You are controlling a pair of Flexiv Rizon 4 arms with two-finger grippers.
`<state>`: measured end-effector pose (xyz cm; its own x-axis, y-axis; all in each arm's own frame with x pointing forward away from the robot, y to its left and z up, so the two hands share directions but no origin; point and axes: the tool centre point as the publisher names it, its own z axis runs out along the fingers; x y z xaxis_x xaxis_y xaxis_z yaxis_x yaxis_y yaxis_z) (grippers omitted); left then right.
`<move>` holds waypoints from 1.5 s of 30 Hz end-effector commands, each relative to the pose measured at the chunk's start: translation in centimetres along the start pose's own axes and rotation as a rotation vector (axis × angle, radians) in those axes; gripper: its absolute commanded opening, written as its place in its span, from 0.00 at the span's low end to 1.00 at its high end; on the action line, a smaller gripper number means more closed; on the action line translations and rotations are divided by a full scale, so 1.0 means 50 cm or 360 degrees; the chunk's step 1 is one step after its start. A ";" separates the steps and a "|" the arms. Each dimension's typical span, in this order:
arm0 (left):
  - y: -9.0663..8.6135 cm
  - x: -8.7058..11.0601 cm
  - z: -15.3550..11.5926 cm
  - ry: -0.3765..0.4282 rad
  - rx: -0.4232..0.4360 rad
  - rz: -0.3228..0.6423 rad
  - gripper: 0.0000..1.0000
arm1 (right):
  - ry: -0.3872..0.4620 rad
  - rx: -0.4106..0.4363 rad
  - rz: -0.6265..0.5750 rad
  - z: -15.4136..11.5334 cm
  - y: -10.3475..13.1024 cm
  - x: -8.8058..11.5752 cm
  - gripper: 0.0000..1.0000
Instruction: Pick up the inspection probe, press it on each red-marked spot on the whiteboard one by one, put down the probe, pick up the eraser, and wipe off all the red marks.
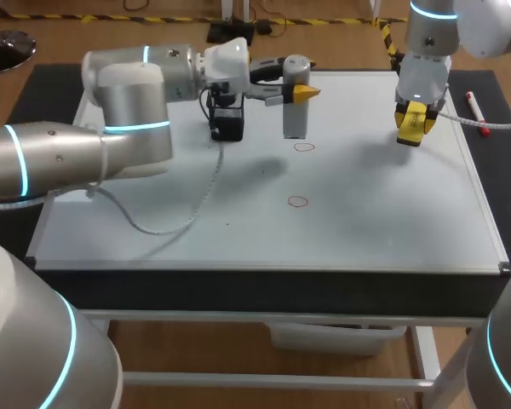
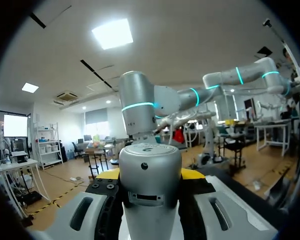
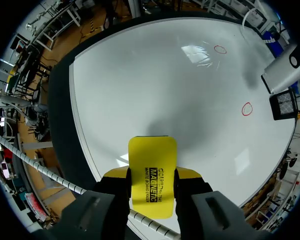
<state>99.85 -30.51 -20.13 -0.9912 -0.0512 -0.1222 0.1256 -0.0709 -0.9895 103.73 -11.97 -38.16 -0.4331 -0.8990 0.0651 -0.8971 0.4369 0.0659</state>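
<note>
While left gripper (image 1: pixel 296 89) pinches the grey inspection probe (image 1: pixel 295 119) upright at the whiteboard's (image 1: pixel 366 221) far side, its lower end sits just beside one red mark (image 1: pixel 304 146); second red mark (image 1: pixel 298 202) lies nearer. Right gripper (image 1: pixel 412 116) clamps yellow eraser (image 3: pixel 151 160) over the board's far right. Black stand (image 1: pixel 228 121) stands beside the probe.
</note>
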 end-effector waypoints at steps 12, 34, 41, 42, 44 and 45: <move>0.035 -0.031 0.062 -0.0204 -0.0070 -0.0038 0.00 | 0.0003 0.0002 -0.0003 -0.001 -0.002 0.001 0.00; 0.105 -0.078 0.073 -0.0317 -0.0071 -0.0100 0.00 | 0.0003 0.0002 -0.0003 -0.001 -0.002 0.001 0.00; 0.123 -0.086 0.063 -0.0333 -0.0068 -0.0104 0.00 | 0.0003 0.0002 -0.0003 -0.001 -0.002 0.001 0.00; 0.124 -0.087 0.062 -0.0335 -0.0066 -0.0103 0.00 | 0.0003 0.0002 -0.0003 -0.001 -0.002 0.001 0.00; 0.128 -0.091 0.059 -0.0338 -0.0062 -0.0103 0.00 | 0.0003 0.0002 -0.0003 -0.001 -0.002 0.001 0.00; 0.130 -0.092 0.058 -0.0338 -0.0062 -0.0103 0.00 | 0.0003 0.0002 -0.0003 -0.001 -0.002 0.001 0.00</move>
<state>105.09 -33.48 -25.45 -0.9655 -0.2571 -0.0410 0.0514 -0.0339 -0.9981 103.73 -11.97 -38.16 -0.4330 -0.8990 0.0650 -0.8971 0.4369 0.0659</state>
